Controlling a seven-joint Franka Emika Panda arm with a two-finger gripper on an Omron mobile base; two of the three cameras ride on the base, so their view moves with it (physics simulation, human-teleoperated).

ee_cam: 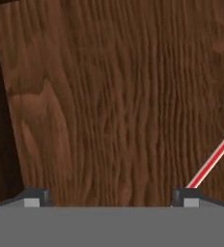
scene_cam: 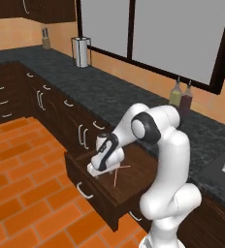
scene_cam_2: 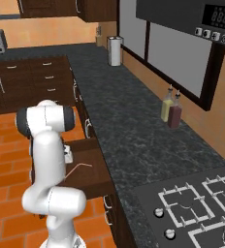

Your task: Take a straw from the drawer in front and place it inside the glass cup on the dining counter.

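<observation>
Black granite counter [scene_cam: 109, 97] above, gripper [scene_cam: 99, 170] spread wide in drawer [scene_cam: 88, 181] beside straw [ee_cam: 215, 159].

Drawer [scene_cam: 134, 177]: dark brown wood, matt, visible grain; handle [scene_cam: 84, 191] silvery, smooth. Straw [ee_cam: 213, 161]: thin, smooth, pale pink with red stripe. Bench [scene_cam_2: 134, 131]: black speckled granite, slight sheen. Floor [scene_cam: 22, 193]: orange brick tiles, matt. Paper-towel holder [scene_cam: 81, 52]: shiny metal.
</observation>
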